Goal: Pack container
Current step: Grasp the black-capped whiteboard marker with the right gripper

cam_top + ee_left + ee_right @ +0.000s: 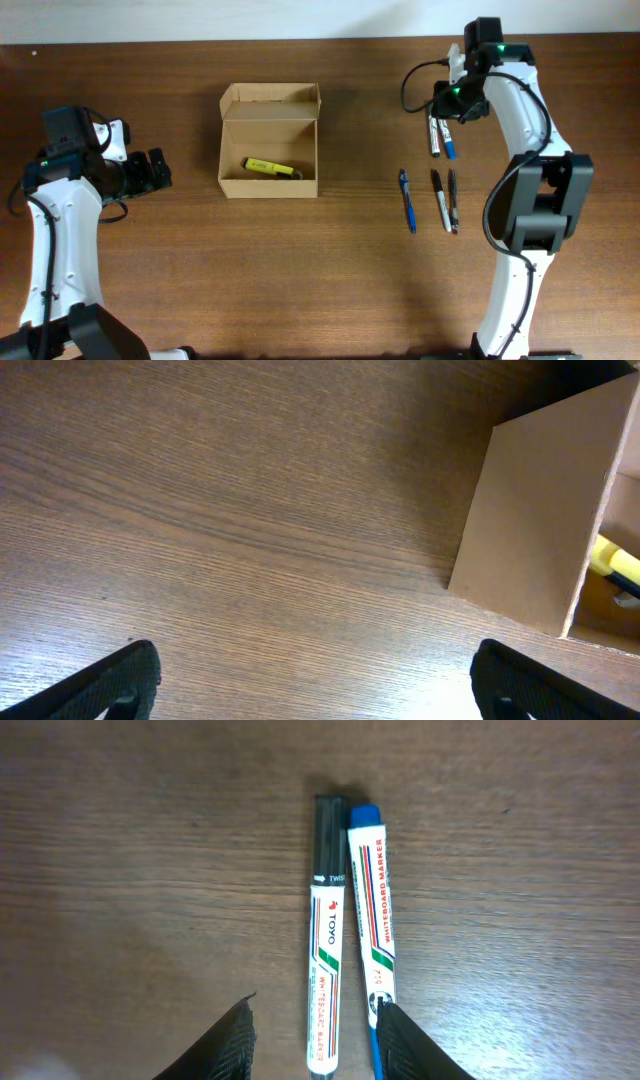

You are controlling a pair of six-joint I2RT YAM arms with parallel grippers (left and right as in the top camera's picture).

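The tan cardboard container (268, 143) stands open at table centre-left, lid flap raised at the back, with a yellow highlighter (268, 167) inside. Its side wall (530, 520) and the highlighter (618, 563) show in the left wrist view. My left gripper (150, 172) is open and empty, left of the box. My right gripper (445, 104) is open over two whiteboard markers, a black-capped one (325, 935) between the fingers and a blue-capped one (372, 920) by the right finger; they also show overhead as the black marker (434, 138) and the blue marker (448, 143).
Three pens lie in a row right of the box: a blue pen (408, 200), a black-and-white pen (440, 199) and a dark pen (453, 201). The right arm's elbow (535, 210) stands beside them.
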